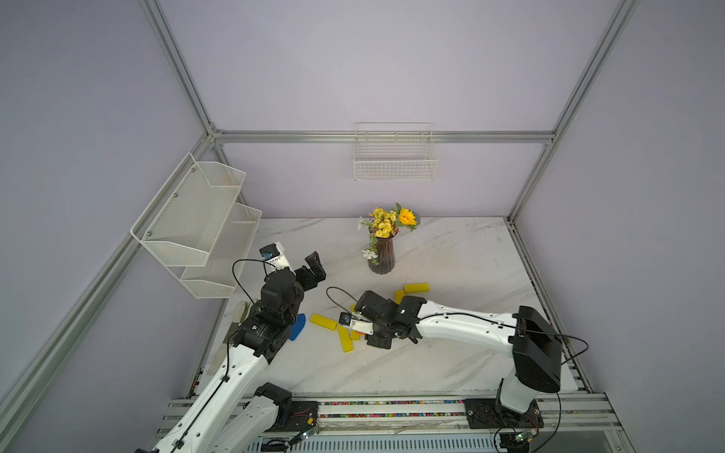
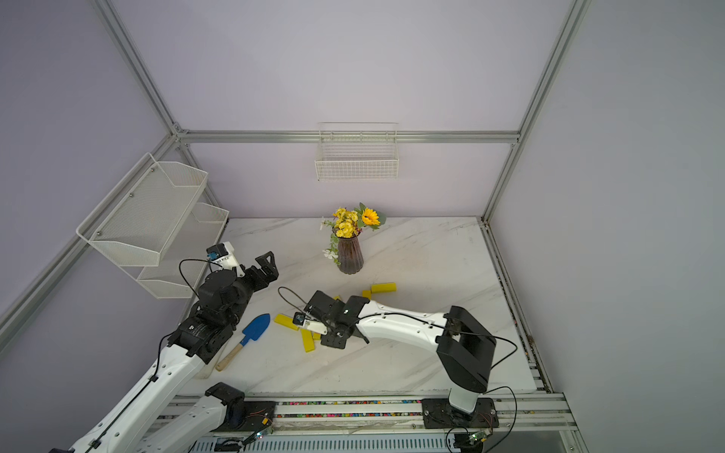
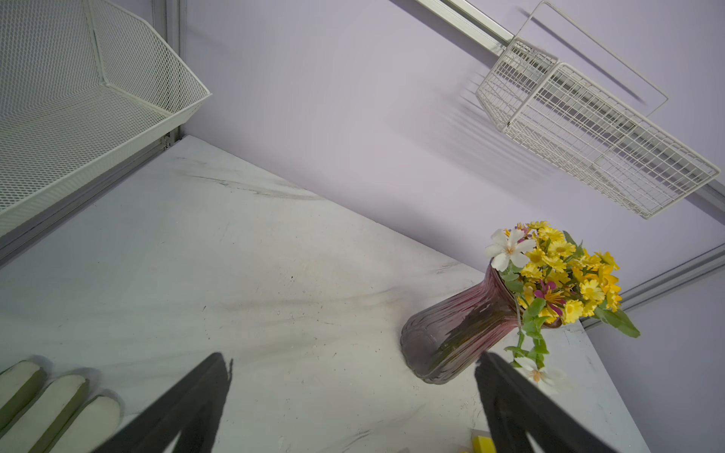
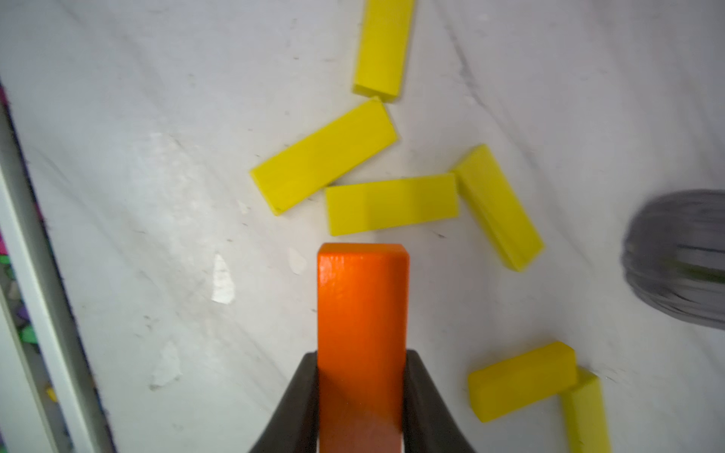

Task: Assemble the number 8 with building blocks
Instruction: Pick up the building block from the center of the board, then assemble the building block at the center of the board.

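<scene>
Your right gripper point(image 4: 361, 366) pinches the orange block point(image 4: 361, 298) by its long sides, leaving its end free for placing; whether it's lifted off the counter point(image 1: 451, 255) is unclear. The yellow blocks point(image 4: 392, 204) lie scattered near the vase point(image 1: 381, 257). Your left gripper point(image 3: 353, 357), spread and empty, hovers off to the vase's side, clear of the blocks.

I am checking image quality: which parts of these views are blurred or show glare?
Right wrist view: orange block sharp, vase smeared, bright patches on the table. Left wrist view: near fingers blurred, flowers sharp. In both top views: soft even light.
</scene>
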Available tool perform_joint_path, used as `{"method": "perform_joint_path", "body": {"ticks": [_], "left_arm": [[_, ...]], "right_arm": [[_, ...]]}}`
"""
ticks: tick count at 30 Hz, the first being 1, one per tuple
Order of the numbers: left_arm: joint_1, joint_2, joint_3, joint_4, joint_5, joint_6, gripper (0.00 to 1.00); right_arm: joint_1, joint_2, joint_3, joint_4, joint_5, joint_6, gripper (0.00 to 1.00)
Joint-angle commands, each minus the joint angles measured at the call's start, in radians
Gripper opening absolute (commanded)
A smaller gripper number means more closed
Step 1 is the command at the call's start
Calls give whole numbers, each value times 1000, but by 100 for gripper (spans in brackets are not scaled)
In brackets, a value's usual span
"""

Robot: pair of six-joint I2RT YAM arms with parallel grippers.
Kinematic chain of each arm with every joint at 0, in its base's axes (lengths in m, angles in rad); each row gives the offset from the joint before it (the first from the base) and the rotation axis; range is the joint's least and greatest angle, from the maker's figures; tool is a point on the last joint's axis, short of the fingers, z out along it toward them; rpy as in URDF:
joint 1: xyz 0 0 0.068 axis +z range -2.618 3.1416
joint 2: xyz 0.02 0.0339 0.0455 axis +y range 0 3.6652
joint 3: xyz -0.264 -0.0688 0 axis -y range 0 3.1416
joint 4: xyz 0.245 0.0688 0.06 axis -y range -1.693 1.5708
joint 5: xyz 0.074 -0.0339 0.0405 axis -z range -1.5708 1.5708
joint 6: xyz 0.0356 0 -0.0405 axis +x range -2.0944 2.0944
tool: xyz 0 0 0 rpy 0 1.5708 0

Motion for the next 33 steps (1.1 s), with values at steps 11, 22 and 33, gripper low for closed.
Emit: {"method": "perform_joint_path", "body": {"ticks": [11, 22, 33], "left_arm": [[-5, 58, 26, 76, -2, 1, 100], [-5, 100, 22, 103, -8, 8, 100], [-5, 133, 24, 123, 0, 14, 100]], "right_arm": [[-380, -295, -319, 122, -156, -516, 5], [-506, -128, -312, 65, -245, -612, 6], [-529, -17, -280, 65, -240, -652, 7]]}}
